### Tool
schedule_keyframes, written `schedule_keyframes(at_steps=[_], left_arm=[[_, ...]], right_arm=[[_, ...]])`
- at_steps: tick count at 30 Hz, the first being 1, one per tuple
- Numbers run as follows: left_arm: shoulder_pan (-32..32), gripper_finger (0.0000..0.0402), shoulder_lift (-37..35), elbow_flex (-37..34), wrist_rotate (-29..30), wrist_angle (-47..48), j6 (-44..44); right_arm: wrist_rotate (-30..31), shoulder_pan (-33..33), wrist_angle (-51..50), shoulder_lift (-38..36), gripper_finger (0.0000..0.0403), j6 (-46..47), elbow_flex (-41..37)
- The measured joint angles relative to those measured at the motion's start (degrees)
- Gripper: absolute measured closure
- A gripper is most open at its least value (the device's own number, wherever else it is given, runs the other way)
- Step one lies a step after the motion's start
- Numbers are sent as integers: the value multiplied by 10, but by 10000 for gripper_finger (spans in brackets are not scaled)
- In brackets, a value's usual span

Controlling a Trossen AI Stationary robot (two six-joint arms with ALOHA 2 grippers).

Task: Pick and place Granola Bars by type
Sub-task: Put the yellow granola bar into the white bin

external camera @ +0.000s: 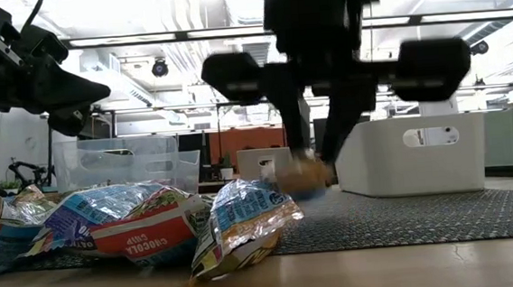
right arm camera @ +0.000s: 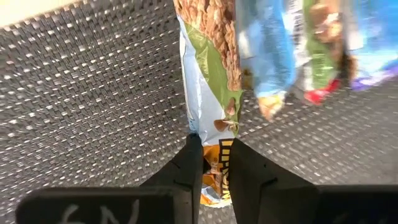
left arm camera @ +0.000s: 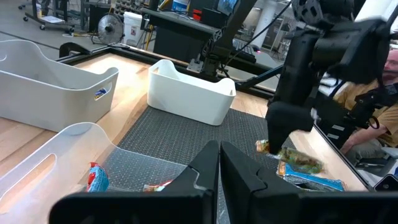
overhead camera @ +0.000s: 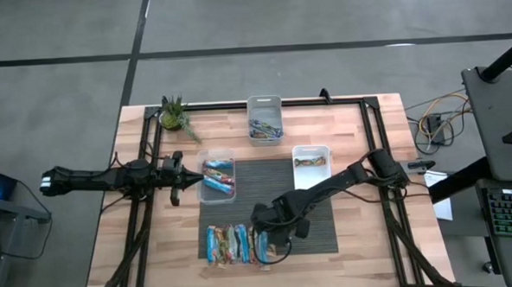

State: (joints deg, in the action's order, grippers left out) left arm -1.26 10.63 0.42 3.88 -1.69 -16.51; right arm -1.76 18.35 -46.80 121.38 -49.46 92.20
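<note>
Right wrist view: right pincer (right arm camera: 214, 163) clamped on a green-wrapped granola bar (right arm camera: 208, 99).

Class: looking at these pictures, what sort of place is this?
Probably a robotics lab in an open office: a wooden table on bare concrete, a keyboard beside it, ceiling strip lights and desks behind.

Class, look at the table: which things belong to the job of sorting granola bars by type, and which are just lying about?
Part of the job:
- row of bars
- green bar gripped by the right pincer
- bin with bars
- far bin
- white bin
- left pincer, shut, waiting

Lying about:
- plant
- mat
</note>
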Motion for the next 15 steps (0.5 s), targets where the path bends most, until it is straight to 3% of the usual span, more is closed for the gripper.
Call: schedule_keyframes(at_steps=[15], left_arm=[[0,402,0,0,0,0,0]], right_arm=[[0,-6,-76,-137,351,84,0]])
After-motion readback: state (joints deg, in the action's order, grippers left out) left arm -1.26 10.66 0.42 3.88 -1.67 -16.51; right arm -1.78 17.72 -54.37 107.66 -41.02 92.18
